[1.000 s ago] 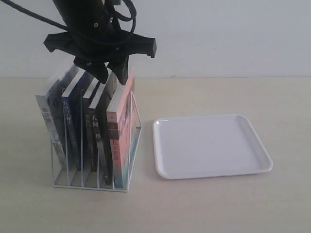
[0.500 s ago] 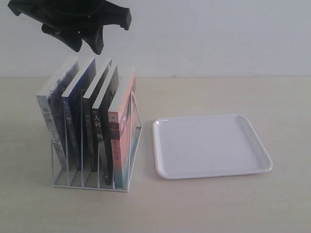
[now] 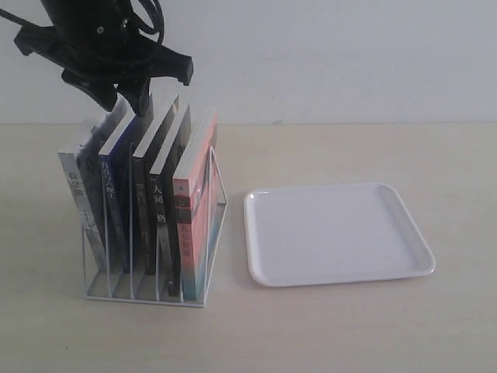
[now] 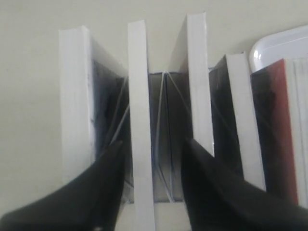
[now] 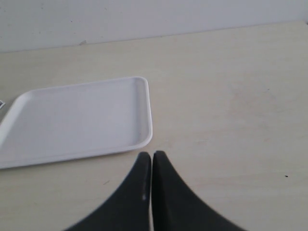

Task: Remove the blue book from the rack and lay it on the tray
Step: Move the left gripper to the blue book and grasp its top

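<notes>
Where your blue book [image 3: 115,194] stands: rack [image 3: 216,225], slot 2 from left
Left gripper [image 4: 153,144]: spread, straddling its top edge
Right gripper [image 5: 152,158]: closed on nothing, near tray [image 5: 72,120]

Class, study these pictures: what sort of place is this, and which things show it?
Probably a robot test bench: a beige tabletop against a plain white wall, holding a white wire book rack and a glossy white rectangular tray, with a black left pincer over the books.
</notes>
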### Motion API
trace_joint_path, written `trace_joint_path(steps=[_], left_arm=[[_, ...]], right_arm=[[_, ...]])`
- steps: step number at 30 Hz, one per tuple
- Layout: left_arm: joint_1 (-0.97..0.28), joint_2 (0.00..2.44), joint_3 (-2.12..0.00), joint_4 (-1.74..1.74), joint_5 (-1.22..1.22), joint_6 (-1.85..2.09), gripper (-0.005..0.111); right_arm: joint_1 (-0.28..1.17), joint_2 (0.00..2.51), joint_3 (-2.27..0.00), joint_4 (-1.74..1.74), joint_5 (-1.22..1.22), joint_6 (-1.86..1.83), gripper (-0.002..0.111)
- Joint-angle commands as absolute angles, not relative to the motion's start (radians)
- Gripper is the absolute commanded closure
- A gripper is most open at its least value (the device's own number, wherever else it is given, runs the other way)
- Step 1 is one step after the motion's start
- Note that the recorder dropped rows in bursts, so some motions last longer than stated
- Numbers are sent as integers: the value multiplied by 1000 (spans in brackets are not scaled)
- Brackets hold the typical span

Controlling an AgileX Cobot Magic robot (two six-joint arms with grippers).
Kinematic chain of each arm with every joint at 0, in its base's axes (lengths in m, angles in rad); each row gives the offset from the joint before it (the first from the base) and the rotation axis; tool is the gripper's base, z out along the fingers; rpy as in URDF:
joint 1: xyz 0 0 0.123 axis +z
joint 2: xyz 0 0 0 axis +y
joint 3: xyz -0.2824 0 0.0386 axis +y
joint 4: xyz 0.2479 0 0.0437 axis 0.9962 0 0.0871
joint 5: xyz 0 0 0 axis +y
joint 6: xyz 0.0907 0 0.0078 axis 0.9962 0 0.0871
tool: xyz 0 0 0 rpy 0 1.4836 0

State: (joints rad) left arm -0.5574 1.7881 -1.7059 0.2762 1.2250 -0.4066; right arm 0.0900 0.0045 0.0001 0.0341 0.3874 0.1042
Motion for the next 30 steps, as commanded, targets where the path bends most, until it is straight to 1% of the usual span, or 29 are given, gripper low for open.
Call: trace_joint_path(steps=[1, 16, 30], left_arm=[[-553, 1810, -1703, 285, 1221, -403, 69], [-545, 1812, -1697, 297, 1221, -403, 69], [-540, 1812, -1649, 297, 1221, -403, 69]], right_arm=[[90, 0, 0, 32, 379, 95, 108], [90, 0, 0, 32, 379, 95, 108], [90, 0, 0, 32, 379, 95, 108]])
